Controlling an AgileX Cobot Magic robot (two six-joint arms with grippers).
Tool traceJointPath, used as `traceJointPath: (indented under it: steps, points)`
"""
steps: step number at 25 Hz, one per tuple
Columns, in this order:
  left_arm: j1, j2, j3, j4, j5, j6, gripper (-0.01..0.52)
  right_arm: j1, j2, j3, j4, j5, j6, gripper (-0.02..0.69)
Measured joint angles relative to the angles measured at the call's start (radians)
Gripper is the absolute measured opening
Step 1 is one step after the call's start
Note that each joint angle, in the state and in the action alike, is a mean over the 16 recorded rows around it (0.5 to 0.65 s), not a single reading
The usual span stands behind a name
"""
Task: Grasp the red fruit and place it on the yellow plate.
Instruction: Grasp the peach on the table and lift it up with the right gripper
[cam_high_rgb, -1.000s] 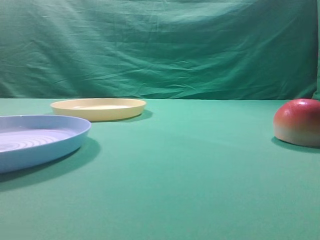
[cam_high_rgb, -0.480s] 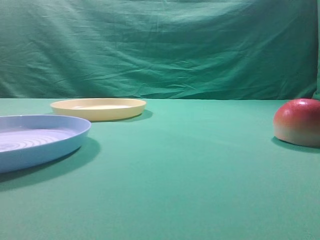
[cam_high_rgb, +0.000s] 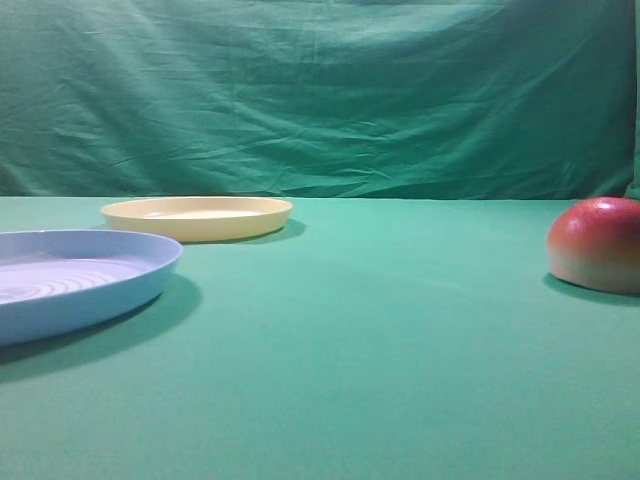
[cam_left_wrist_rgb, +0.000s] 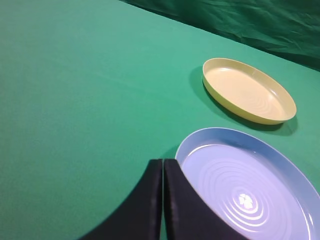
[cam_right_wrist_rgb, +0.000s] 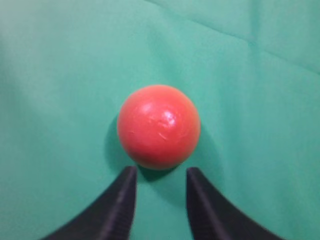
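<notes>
The red fruit (cam_high_rgb: 596, 243) rests on the green cloth at the right edge of the exterior view, red on top and yellowish below. Seen from above in the right wrist view, the red fruit (cam_right_wrist_rgb: 158, 126) lies just beyond my right gripper (cam_right_wrist_rgb: 161, 171), which is open with bare cloth between its black fingers. The yellow plate (cam_high_rgb: 197, 217) sits far left at the back; the left wrist view shows the yellow plate (cam_left_wrist_rgb: 247, 90) empty. My left gripper (cam_left_wrist_rgb: 163, 162) is shut, its fingers pressed together beside the blue plate's rim. Neither gripper shows in the exterior view.
A light-blue plate (cam_high_rgb: 70, 279) with a ringed centre stands at the near left, in front of the yellow one; the blue plate (cam_left_wrist_rgb: 250, 187) also fills the lower right of the left wrist view. A wrinkled green backdrop (cam_high_rgb: 320, 95) closes off the back.
</notes>
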Motion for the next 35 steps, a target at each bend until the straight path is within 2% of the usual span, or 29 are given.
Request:
traceJointPath:
  steps: [5,9,13,17,27,31,35]
  points:
    - [0.0,0.0,0.0,0.0,0.0,0.0,0.0,0.001,0.095,-0.016,0.029,-0.05,-0.002,0.62]
    - [0.0,0.0,0.0,0.0,0.0,0.0,0.0,0.001,0.174,-0.019,0.047,-0.1,-0.009,0.637]
    - [0.0,0.0,0.0,0.0,0.0,0.0,0.0,0.001,0.239,-0.023,0.053,-0.146,-0.021,0.594]
    - [0.0,0.0,0.0,0.0,0.0,0.0,0.0,0.001,0.283,-0.04,0.055,-0.158,-0.034,0.503]
    - [0.0,0.0,0.0,0.0,0.0,0.0,0.0,0.005,0.318,-0.247,0.114,-0.035,-0.062,0.273]
    - [0.0,0.0,0.0,0.0,0.0,0.0,0.0,0.026,0.332,-0.391,0.162,0.017,-0.084,0.238]
    - [0.0,0.0,0.0,0.0,0.0,0.0,0.0,0.072,0.372,-0.543,0.209,0.037,-0.117,0.232]
